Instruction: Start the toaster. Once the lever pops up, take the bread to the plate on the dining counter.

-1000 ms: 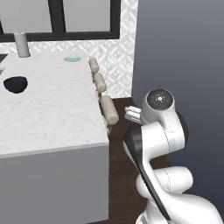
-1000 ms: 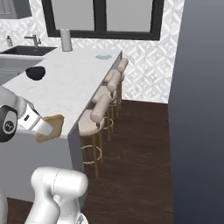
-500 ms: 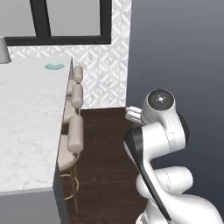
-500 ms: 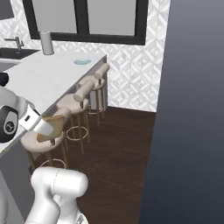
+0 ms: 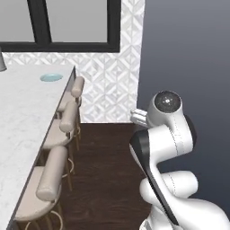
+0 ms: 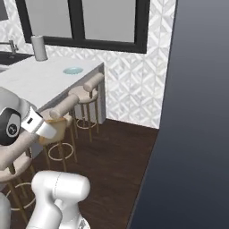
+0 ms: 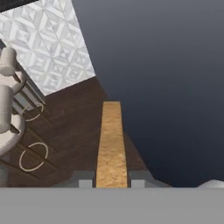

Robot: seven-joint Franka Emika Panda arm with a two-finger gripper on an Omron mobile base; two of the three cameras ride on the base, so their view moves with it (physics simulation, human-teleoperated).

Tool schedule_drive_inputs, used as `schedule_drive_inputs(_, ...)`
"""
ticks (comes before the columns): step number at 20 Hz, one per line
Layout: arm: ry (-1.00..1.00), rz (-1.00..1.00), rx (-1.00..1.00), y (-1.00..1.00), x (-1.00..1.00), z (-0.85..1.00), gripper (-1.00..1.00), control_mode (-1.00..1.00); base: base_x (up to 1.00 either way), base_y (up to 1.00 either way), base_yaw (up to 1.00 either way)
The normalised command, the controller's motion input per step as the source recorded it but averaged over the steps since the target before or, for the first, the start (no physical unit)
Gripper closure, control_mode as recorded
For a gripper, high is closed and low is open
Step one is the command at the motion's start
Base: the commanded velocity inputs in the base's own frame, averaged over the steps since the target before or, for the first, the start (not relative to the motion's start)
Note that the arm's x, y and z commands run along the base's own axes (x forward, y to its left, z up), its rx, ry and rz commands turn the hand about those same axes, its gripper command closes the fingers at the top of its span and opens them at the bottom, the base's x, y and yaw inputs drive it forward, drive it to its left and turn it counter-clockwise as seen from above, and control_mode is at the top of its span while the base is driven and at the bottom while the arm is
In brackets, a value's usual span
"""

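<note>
one slice is in play here: going left to right in the right base view, the gripper (image 6: 48,129) sits low at the left clamped on the bread (image 7: 111,144), edge-on between the fingers, while the plate (image 6: 73,70) lies well apart at the far end of the dining counter (image 6: 40,82) above the stools (image 6: 85,91). the toast looks light, stiff and crumbly, so a gentle pinch across its flat faces near one edge seems right.
</note>
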Motion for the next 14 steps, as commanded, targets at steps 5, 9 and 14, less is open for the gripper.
schedule_drive_inputs(5,0.00,0.00,0.00,0.00,0.00,0.00,1.00,1.00,1.00,-0.08,0.31)
schedule_drive_inputs(9,0.00,0.00,0.00,0.00,0.00,0.00,1.00,1.00,1.00,-0.15,0.30)
schedule_drive_inputs(14,0.00,0.00,0.00,0.00,0.00,0.00,1.00,1.00,1.00,-0.08,0.32)
